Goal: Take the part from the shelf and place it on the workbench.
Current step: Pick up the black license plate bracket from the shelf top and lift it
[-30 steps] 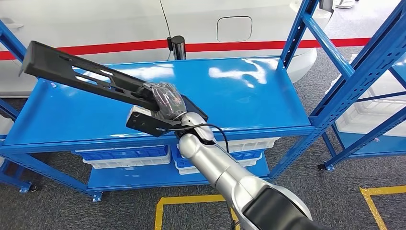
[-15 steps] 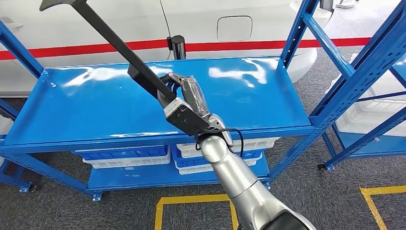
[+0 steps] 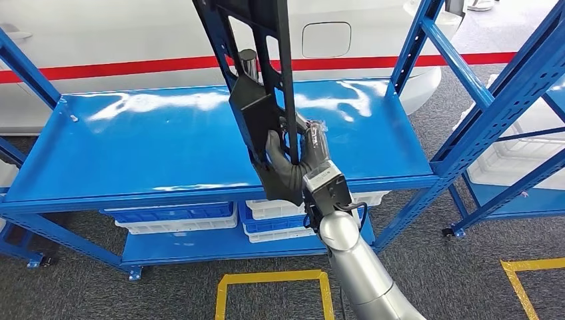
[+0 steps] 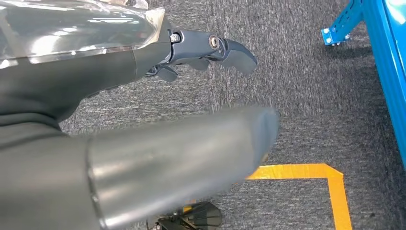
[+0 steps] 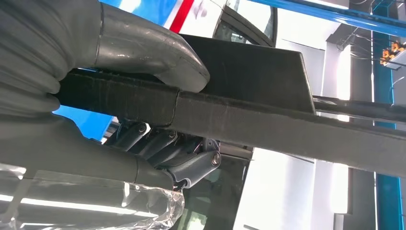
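Observation:
The part [image 3: 256, 100] is a long black slotted metal bracket. It stands nearly upright over the middle of the blue workbench top [image 3: 133, 147], and its upper end runs out of the head view. My right hand [image 3: 300, 160] grips it near its lower end, just above the bench's front edge. In the right wrist view the thumb [image 5: 143, 52] presses on the part's black edge [image 5: 287, 124] and the dark fingers curl under it. My left hand [image 4: 119, 96] hangs over grey carpet with its fingers apart and nothing in it.
Blue rack uprights [image 3: 493, 87] stand at the right. White and blue bins [image 3: 173, 220] sit on the shelf under the bench top. A white vehicle body with a red stripe [image 3: 133, 65] lies behind. Yellow tape [image 3: 266, 277] marks the carpet in front.
My right hand has turned and shifted right, swinging the part from lying out to the left to standing nearly upright. The bench and rack have not moved.

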`<state>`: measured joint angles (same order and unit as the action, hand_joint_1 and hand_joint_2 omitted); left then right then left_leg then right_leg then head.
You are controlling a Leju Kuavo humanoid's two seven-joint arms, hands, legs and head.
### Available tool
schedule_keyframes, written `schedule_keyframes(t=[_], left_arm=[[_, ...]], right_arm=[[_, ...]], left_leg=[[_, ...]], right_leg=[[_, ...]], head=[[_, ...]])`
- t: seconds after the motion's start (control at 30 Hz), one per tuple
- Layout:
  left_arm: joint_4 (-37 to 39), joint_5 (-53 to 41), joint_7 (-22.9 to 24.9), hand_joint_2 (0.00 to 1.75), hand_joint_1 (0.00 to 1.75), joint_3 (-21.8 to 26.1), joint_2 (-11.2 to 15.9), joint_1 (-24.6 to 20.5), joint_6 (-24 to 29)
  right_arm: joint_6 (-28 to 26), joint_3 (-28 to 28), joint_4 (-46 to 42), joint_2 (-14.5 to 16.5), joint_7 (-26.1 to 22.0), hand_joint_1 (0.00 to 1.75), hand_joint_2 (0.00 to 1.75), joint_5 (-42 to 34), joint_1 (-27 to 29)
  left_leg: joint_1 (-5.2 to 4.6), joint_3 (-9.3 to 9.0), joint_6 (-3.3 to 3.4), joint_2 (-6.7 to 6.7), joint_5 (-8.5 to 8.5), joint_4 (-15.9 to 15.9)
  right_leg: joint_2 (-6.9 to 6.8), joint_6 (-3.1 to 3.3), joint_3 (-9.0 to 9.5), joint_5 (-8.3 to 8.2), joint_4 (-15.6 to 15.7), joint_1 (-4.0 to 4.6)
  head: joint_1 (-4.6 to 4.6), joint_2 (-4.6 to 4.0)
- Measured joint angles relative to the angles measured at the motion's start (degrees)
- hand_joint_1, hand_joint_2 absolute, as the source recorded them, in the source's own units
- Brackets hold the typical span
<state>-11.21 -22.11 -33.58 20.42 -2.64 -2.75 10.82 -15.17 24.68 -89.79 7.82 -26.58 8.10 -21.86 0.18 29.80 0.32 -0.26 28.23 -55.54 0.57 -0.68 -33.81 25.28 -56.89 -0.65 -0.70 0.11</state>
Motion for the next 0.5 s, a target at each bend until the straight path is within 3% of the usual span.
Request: schedule_keyframes(t=[0.23, 0.5], left_arm=[[-0.01, 0.50, 2.57, 1.75, 0.00, 1.70, 0.18, -0.04, 4.70], [-0.01, -0.06, 4.76, 1.75, 0.00, 3.12, 0.49, -0.05, 6.59]], right_arm=[[-0.54, 0.26, -2.28, -1.53, -0.92, 1.75, 1.75, 0.69, 2.18], [0.01, 2.05, -2.63, -2.58, -1.16, 1.75, 1.75, 0.44, 2.82]], left_leg=[[0.01, 0.00, 0.00, 0.01, 0.00, 0.00], [0.00, 0.00, 0.00, 0.00, 0.00, 0.00]], right_leg=[[0.01, 0.00, 0.00, 0.00, 0.00, 0.01], [0.00, 0.00, 0.01, 0.00, 0.00, 0.00]], head=[[0.00, 0.00], [0.00, 0.00]])
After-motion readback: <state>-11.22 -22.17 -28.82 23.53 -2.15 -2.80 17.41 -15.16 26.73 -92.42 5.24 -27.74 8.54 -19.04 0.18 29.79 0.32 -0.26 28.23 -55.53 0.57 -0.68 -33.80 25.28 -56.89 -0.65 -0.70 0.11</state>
